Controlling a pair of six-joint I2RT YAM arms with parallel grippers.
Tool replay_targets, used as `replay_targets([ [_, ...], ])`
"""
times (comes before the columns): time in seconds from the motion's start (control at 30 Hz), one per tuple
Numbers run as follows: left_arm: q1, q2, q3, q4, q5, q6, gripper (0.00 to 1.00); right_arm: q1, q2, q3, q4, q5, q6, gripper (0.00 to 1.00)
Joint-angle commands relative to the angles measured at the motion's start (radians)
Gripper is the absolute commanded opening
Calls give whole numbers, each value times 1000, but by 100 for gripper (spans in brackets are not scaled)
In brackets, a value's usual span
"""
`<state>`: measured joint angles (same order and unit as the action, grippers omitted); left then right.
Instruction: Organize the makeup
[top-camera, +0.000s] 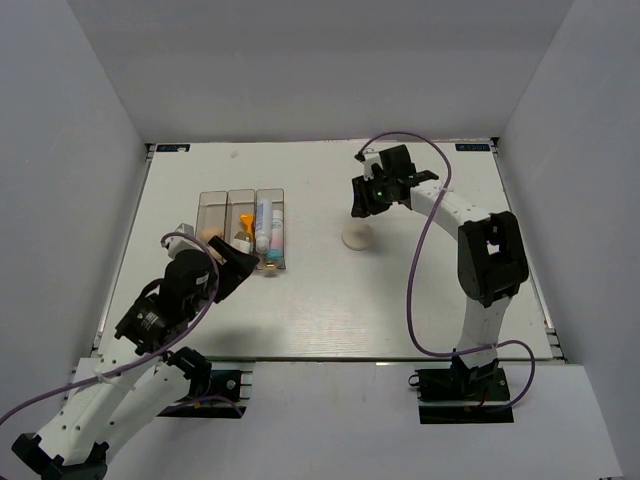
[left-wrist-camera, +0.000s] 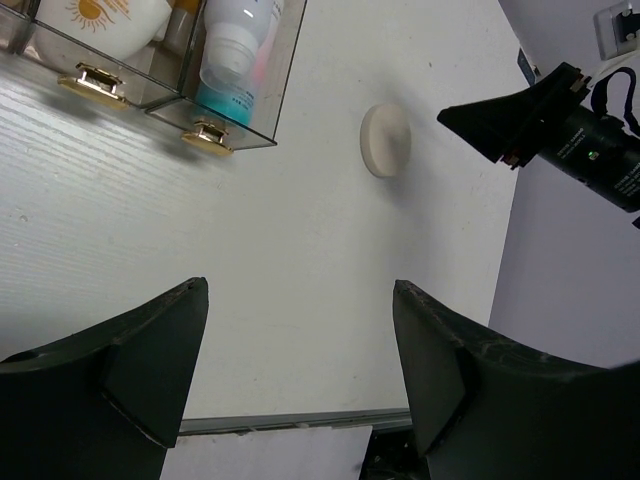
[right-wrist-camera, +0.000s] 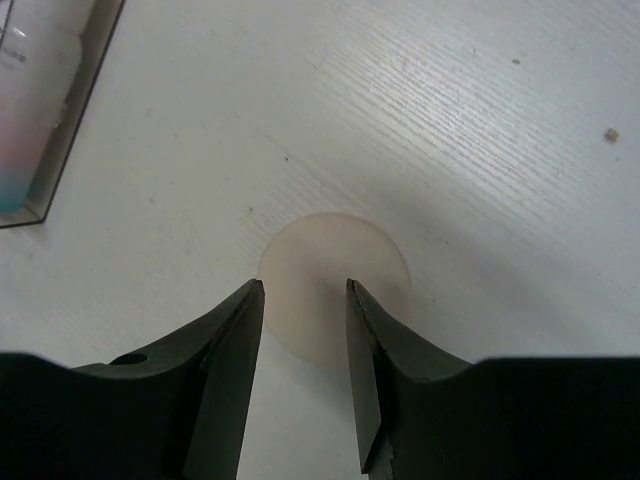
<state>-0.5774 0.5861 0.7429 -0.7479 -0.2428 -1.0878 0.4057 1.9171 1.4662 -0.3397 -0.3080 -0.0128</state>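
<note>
The round cream puff (top-camera: 357, 238) lies flat on the white table, right of the boxes; it also shows in the left wrist view (left-wrist-camera: 385, 141). My right gripper (top-camera: 362, 207) hangs just over the puff (right-wrist-camera: 335, 245), its jaws narrowed to a gap smaller than the puff (right-wrist-camera: 305, 285) and holding nothing. In the clear boxes (top-camera: 241, 205) lie an orange tube (top-camera: 246, 219), a white tube with a teal cap (top-camera: 266, 228) (left-wrist-camera: 228, 55) and a beige sponge (top-camera: 209, 237). My left gripper (top-camera: 232, 265) (left-wrist-camera: 300, 285) is open and empty over bare table near the boxes' front end.
Three clear rectangular boxes stand side by side at the left middle, with gold knobs (left-wrist-camera: 207, 135) on their near ends. White walls close in the table (top-camera: 330, 300) on the left, back and right. A purple cable (top-camera: 425, 230) loops along the right arm.
</note>
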Motion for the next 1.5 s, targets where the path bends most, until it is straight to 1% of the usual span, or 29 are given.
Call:
replay_targets([
  [0.0, 5, 17, -7, 31, 13, 19, 84, -16, -67, 2, 8, 3, -38, 45],
  [0.1, 5, 20, -4, 30, 10, 19, 84, -27, -66, 2, 8, -2, -39, 45],
  [0.17, 5, 17, 0, 27, 5, 19, 84, -28, -56, 3, 2, 23, -47, 44],
  [0.3, 5, 3, -4, 15, -9, 12, 84, -42, -7, 2, -35, 44, -67, 44],
  [0.5, 5, 11, 12, -1, -15, 11, 84, -53, 31, -15, -42, 52, -88, 43],
  [1.1, 5, 35, 27, -7, -15, 9, 84, -57, 160, 14, -107, 20, -121, 43],
  [1.27, 5, 47, 33, -7, -13, 9, 84, -56, 192, 13, -117, 14, -121, 41],
  [1.33, 5, 53, 39, -8, -12, 11, 84, -61, 209, 19, -134, -2, -116, 37],
  [1.37, 5, 57, 42, -8, -12, 11, 84, -64, 212, 20, -139, -9, -116, 33],
  [1.4, 5, 60, 46, -8, -12, 11, 84, -65, 212, 19, -139, -31, -115, 22],
  [1.47, 5, 64, 49, -8, -12, 11, 84, -67, 207, 20, -143, -63, -113, 12],
])
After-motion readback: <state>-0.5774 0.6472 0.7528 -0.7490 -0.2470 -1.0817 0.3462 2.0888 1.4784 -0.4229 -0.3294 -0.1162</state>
